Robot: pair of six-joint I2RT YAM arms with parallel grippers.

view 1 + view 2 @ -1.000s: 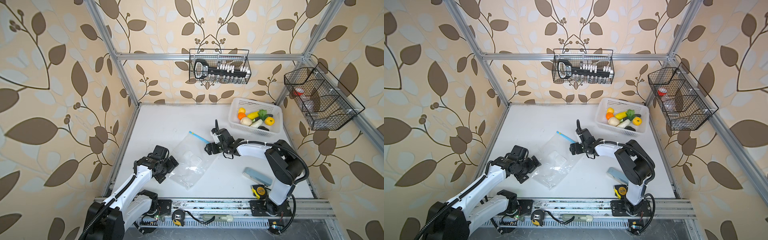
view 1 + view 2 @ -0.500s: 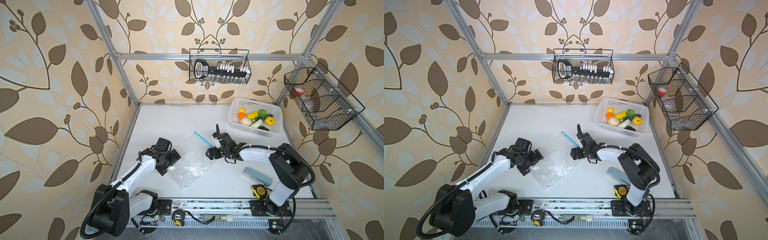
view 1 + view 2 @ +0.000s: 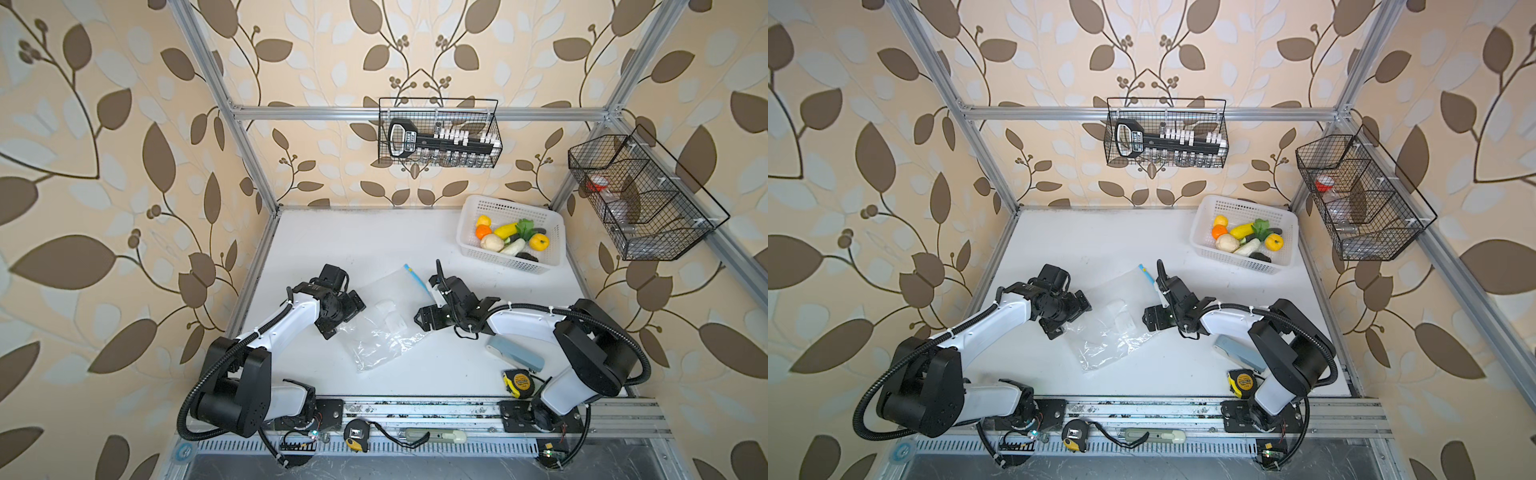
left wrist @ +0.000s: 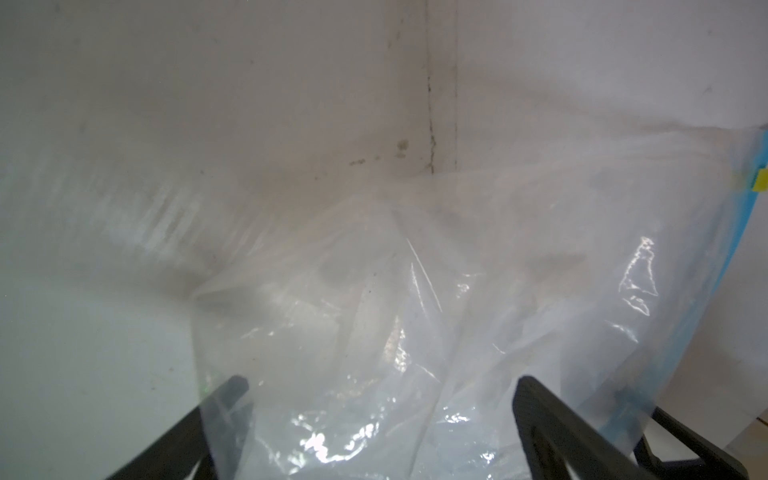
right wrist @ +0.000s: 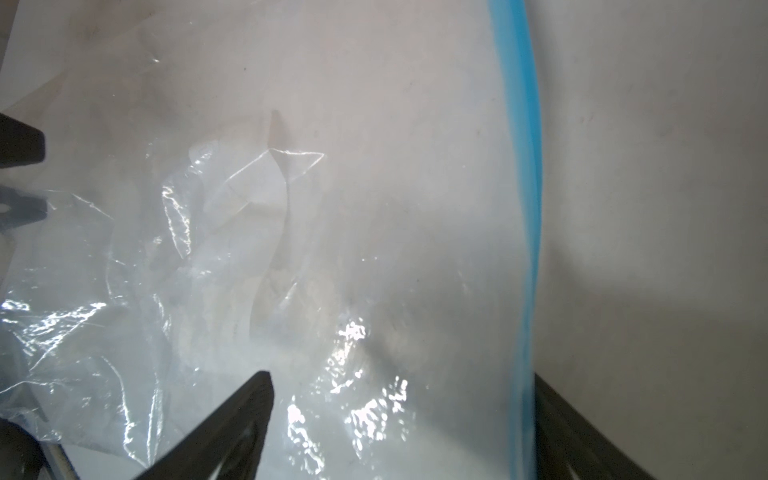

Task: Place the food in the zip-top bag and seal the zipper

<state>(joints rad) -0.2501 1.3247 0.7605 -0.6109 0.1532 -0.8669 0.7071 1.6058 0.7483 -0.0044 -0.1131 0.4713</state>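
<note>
Zip-top bag [image 3: 384,332] lies flat & crinkly in the mid of the white table [image 3: 353,241], btw the two arms. Going from the front: a yellow & black tape measure [image 3: 517,382] sits at the front right, by the right arm's base. Its round label has writing, but it's too small to read. Just behind it lies a pale blue-grey case [image 3: 515,353]. Next comes the bag. The left gripper [image 3: 345,316] is at the bag's left edge w/ its jaws spread wide. In the left wrist view the plastic lies btw the two black fingers [image 4: 540,415] & nothing is pinched. The right gripper [image 3: 426,304] is at the bag's right side, jaws also spread wide, holding nothing. In the right wrist view the zipper [image 5: 524,166] runs just beside one finger. In both top views the zipper is the thin light-blue strip on the bag's far right edge, & its small yellow slider tab [image 4: 761,183] sits at the far end. Further back on the right, the food [image 3: 509,239] is all in a white basket [image 3: 498,266], well apart from the bag: orange, yellow, beige, pale & green pieces. On the back wall hangs a wire basket [image 3: 438,99] w/ a black tool [image 3: 415,139] in it. The tool's white label has letters, too blurry to read.
</note>
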